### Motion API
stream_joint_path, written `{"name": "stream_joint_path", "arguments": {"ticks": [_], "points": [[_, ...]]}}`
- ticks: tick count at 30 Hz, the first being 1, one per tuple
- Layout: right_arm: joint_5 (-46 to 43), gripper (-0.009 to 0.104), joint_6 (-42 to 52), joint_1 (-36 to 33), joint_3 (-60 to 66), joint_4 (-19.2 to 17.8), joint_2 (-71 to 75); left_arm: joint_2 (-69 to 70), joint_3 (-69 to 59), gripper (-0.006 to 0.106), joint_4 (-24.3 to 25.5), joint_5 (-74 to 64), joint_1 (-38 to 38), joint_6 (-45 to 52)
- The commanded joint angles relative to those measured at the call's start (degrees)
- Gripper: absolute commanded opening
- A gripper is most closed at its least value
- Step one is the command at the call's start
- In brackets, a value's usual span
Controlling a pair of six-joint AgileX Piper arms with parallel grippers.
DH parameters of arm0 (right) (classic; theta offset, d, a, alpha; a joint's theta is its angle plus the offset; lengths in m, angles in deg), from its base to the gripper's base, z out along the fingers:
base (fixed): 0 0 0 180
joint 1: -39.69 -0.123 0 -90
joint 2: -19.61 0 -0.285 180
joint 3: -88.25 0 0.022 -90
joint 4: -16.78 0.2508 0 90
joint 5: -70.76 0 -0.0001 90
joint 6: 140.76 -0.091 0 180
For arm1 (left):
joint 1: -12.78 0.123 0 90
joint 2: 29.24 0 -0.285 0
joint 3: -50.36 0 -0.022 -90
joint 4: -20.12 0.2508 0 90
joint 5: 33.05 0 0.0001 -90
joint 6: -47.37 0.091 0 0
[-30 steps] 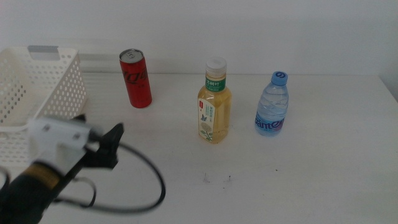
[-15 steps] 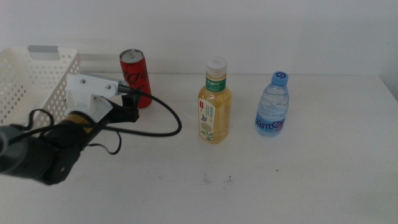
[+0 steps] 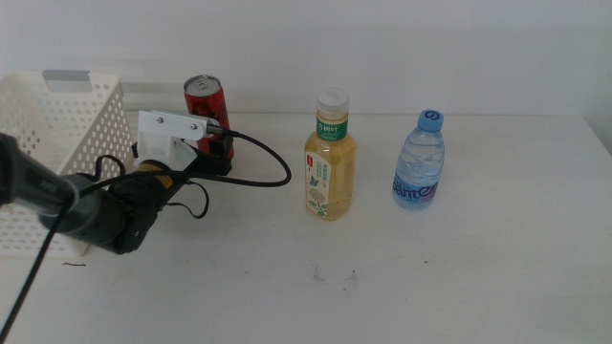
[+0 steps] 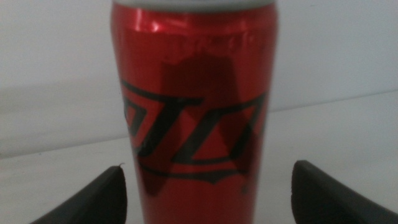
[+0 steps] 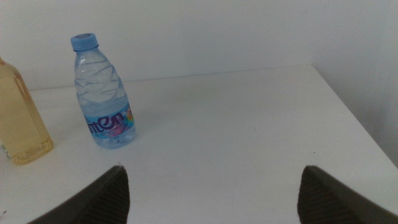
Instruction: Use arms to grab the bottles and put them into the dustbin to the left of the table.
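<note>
— Where is your pincer?

— My left gripper (image 3: 218, 145) is right up at the red soda can (image 3: 205, 98), jaws spread wide with a gap on either side of it; in my left wrist view the can (image 4: 194, 106) fills the space between the two dark jaws and neither one touches it. A second ago that arm was higher, near the front of the table (image 3: 459, 277), well short of the can; half a second ago it had swung beside the dustbin (image 3: 57, 143), and now it has closed in on the can.

— And your other pincer?

— My right gripper (image 5: 211, 193) is out of the middle view. Its jaws stand wide apart over bare tabletop.

— The rest of the bottles?

— They have not moved. The yellow tea bottle (image 3: 330, 158) stands upright mid-table, and the water bottle (image 3: 419, 162) stands apart to its right. The dustbin sits at the table's left edge, just beside my arm.
</note>
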Motion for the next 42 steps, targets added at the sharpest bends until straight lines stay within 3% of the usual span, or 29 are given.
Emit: {"name": "stream_joint_path", "arguments": {"ticks": [1,13,16,20,23,26,30,36,37,39,42], "points": [[-0.52,0.091,0.47,0.06,0.22,-0.71,0.28,-1.77,2.57,0.088,-0.59,-0.4,-0.09,-0.53],[-0.52,0.091,0.47,0.06,0.22,-0.71,0.28,-6.97,11.57,0.086,-2.14,-5.59,-0.09,-1.62],[-0.52,0.091,0.47,0.06,0.22,-0.71,0.28,-6.97,11.66,0.073,-2.95,-5.59,-0.09,-1.8],[-0.52,0.091,0.47,0.06,0.22,-0.71,0.28,-6.47,11.51,0.037,-2.11,-5.97,-0.09,-3.84],[-0.52,0.091,0.47,0.06,0.22,-0.71,0.28,-2.14,8.99,0.013,2.79,-8.48,-0.09,-8.47],[-0.52,0.091,0.47,0.06,0.22,-0.71,0.28,6.6,5.13,-0.002,10.34,-16.86,-0.09,-12.52],[-0.52,0.091,0.47,0.06,0.22,-0.71,0.28,20.15,2.76,-0.002,21.17,-35.41,-1.64,-22.98],[-0.52,0.091,0.47,0.06,0.22,-0.71,0.28,35.76,2.76,-0.002,23.95,-58.62,-4.52,-25.72],[-0.52,0.091,0.47,0.06,0.22,-0.71,0.28,37.63,2.86,-0.002,22.39,-60.47,-4.52,-25.72],[-0.52,0.091,0.47,0.06,0.22,-0.71,0.28,40.19,4.93,-0.002,13.07,-66.65,-2.88,-20.36],[-0.52,0.091,0.47,0.06,0.22,-0.71,0.28,41.33,11.77,-0.002,-8.79,-81.04,1.62,6.41]]}}
